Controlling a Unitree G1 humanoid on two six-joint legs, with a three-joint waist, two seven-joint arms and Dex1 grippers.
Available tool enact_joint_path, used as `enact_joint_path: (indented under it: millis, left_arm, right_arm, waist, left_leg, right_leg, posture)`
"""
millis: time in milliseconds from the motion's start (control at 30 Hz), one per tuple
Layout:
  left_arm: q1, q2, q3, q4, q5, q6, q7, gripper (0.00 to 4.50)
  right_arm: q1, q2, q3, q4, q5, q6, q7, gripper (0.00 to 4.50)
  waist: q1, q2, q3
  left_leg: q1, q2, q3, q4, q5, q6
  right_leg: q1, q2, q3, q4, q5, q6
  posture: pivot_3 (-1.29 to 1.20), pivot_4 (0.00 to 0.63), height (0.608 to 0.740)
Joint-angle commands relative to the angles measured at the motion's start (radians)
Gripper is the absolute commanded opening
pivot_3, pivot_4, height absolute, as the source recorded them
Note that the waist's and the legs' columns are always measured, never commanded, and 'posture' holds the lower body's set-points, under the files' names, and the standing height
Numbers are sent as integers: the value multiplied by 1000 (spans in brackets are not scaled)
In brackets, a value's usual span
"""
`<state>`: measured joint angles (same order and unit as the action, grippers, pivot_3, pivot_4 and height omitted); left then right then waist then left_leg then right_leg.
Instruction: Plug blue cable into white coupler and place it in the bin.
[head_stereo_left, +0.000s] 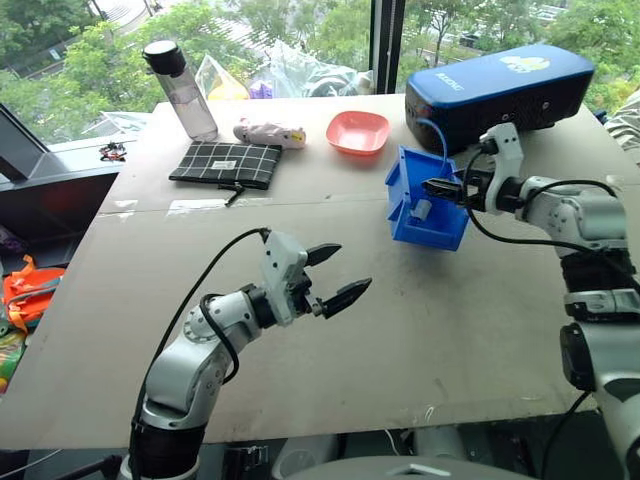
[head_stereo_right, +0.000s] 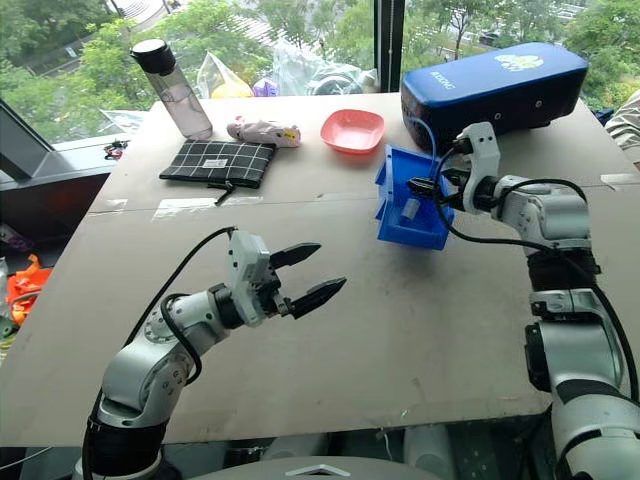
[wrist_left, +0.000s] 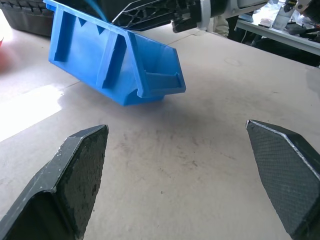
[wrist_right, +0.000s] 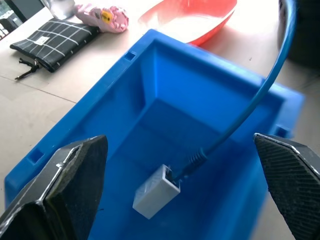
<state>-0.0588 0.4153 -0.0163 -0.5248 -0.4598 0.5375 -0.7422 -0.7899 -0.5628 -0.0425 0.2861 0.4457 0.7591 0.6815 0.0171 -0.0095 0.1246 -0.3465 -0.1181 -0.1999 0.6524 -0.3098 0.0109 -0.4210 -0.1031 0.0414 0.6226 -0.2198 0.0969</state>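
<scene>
Ribbed plastic bin (wrist_right: 150, 90) tilted, thin blue cable (wrist_right: 260, 95) seemingly plugged into boxy white coupler (wrist_right: 156, 192); both pincers released

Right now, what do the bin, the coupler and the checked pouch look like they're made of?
Bin: moulded plastic, smooth and slightly glossy, with ribbed walls. Coupler: hard white plastic, matte, with crisp edges. Checked pouch: probably woven fabric; it lies flat and soft, with a zip pull.
</scene>
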Motion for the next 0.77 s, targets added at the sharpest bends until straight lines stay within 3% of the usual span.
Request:
enact_joint_path:
  millis: [33, 233, 367, 600, 767]
  left_arm:
    - [21, 44, 26, -41, -38, -24, -35, 4500]
    - [57, 123, 67, -32, -90, -20, -93, 4500]
    - [134, 196, 140, -77, -146, 8, -119, 4500]
    - [364, 314, 300, -196, -215, 26, -161, 4500]
    - [445, 357, 344, -219, -223, 6, -190, 4500]
  right_arm:
    - [240, -126, -113, -349, 70, -166, 213, 4444]
    - [546, -261, -279, -585, 112, -285, 339, 4444]
    - [857, -304, -452, -628, 40, -452, 449, 4444]
    - [1098, -318, -618, -491, -1, -647, 570, 4444]
    - [1156, -306, -631, -459, -1, -696, 581, 4444]
  waist:
    - [1, 0, 0]
    - [-10, 3, 2]
    - [2, 1, 2]
    - [-1, 2, 4]
    - [-1, 4, 7]
  left_leg:
    - [0, 0, 0, 0, 0, 0]
    - [3, 1, 3, -1, 0, 0]
    - [6, 2, 3, -1, -1, 1]
    - [8, 2, 3, -1, -2, 3]
    - [10, 2, 4, -2, -4, 7]
  right_leg:
    - [0, 0, 0, 0, 0, 0]
    - [1, 1, 5, 1, 0, 0]
    - [6, 2, 0, 1, 0, 1]
    - [8, 1, 4, 0, -1, 0]
    - [10, 1, 4, -1, -1, 1]
  posture:
    - [0, 150, 740]
    - [0, 150, 740]
    - [0, 150, 740]
    - [0, 150, 740]
    - [0, 150, 740]
